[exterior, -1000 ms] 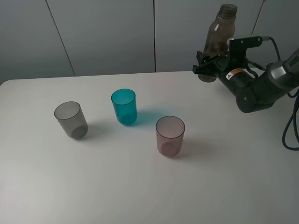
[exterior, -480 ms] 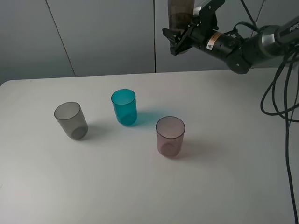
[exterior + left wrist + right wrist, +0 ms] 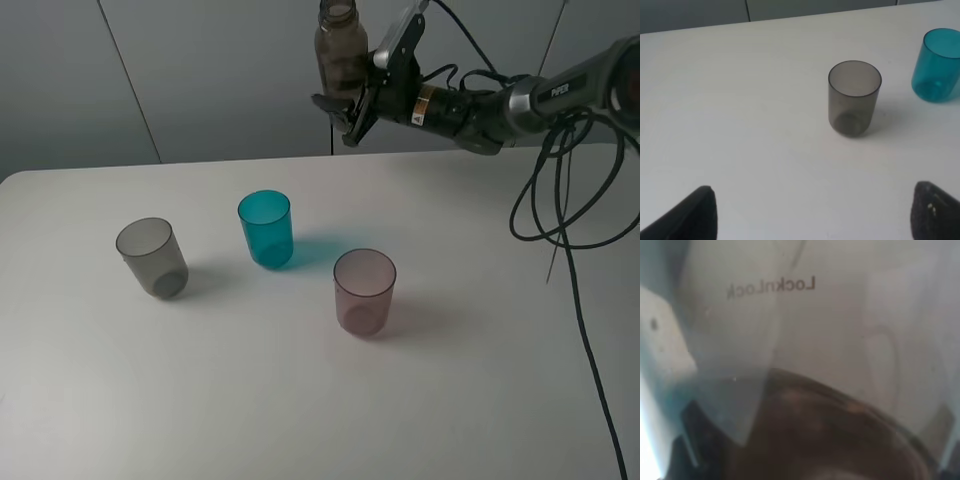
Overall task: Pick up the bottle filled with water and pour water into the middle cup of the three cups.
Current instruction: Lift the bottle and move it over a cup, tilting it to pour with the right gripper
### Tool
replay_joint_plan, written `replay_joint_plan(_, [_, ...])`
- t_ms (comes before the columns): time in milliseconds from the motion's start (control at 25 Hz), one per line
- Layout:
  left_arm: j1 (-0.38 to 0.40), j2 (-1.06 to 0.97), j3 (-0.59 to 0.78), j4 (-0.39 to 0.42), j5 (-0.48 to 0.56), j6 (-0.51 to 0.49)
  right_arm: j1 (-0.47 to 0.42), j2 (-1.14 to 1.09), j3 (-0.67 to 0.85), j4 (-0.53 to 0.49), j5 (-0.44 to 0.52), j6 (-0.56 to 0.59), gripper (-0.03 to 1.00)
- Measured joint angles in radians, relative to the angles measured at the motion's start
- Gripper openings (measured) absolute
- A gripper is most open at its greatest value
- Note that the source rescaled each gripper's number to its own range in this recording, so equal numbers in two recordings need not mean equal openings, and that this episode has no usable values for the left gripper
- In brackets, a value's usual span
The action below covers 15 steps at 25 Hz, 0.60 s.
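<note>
My right gripper (image 3: 345, 105) is shut on the smoky brown-grey bottle (image 3: 340, 55) and holds it upright, high above the table's far edge, behind and to the right of the teal middle cup (image 3: 266, 229). The bottle fills the right wrist view (image 3: 800, 360) up close. The smoky grey cup (image 3: 152, 257) stands left of the teal one, the pinkish-mauve cup (image 3: 364, 291) to its right and nearer the front. The left wrist view shows the grey cup (image 3: 854, 98) and the teal cup (image 3: 937, 65) beyond my open left gripper (image 3: 812, 212), whose fingertips (image 3: 695, 212) are wide apart.
The white table (image 3: 300, 400) carries the three cups in a slanted row. Black cables (image 3: 570, 200) hang from the right arm over the table's right side. A grey panelled wall (image 3: 200, 70) stands behind the table.
My right arm has carried the bottle leftward and upward along the far edge, from the right side to a point behind the teal cup. The cups have not moved.
</note>
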State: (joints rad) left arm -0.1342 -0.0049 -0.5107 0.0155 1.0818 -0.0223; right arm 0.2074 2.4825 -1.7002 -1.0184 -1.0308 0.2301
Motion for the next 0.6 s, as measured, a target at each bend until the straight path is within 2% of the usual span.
replay_joint_plan(320, [0.0, 0.0, 0.0, 0.0, 0.0, 0.0, 0.048, 0.061, -0.031, -0.029, -0.06, -0.181, 0.0])
replay_joint_plan(600, [0.0, 0.0, 0.0, 0.0, 0.0, 0.0, 0.072, 0.065, -0.035, -0.027, -0.054, -0.334, 0.0])
